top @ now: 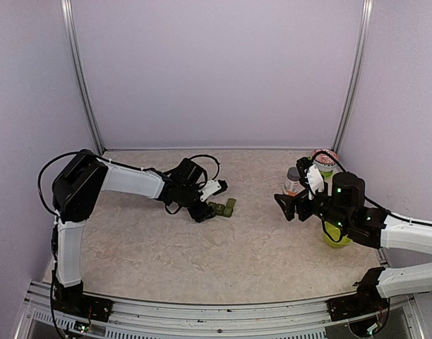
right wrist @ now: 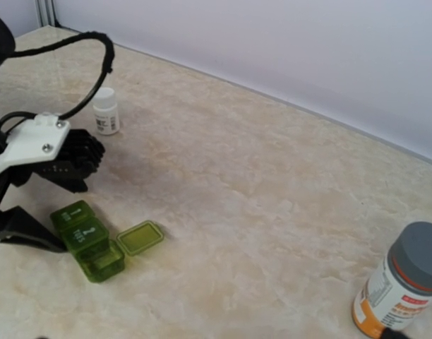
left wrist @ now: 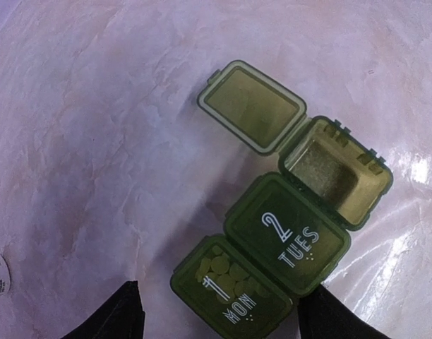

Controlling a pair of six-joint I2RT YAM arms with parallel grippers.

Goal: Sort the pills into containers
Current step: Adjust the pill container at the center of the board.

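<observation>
The left gripper (left wrist: 226, 319) is hovering over the green pill organizer (left wrist: 286, 240), jaws spread astride its MON end (left wrist: 234, 300). The right gripper (top: 285, 207) is hanging, jaws spread wide, well right of that organizer.

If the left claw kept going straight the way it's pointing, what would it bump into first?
Most likely the green pill organizer: the left gripper points down at it, jaws open, straddling the closed MON compartment, whose lid it would meet first. How far above it hangs is unclear.
</observation>
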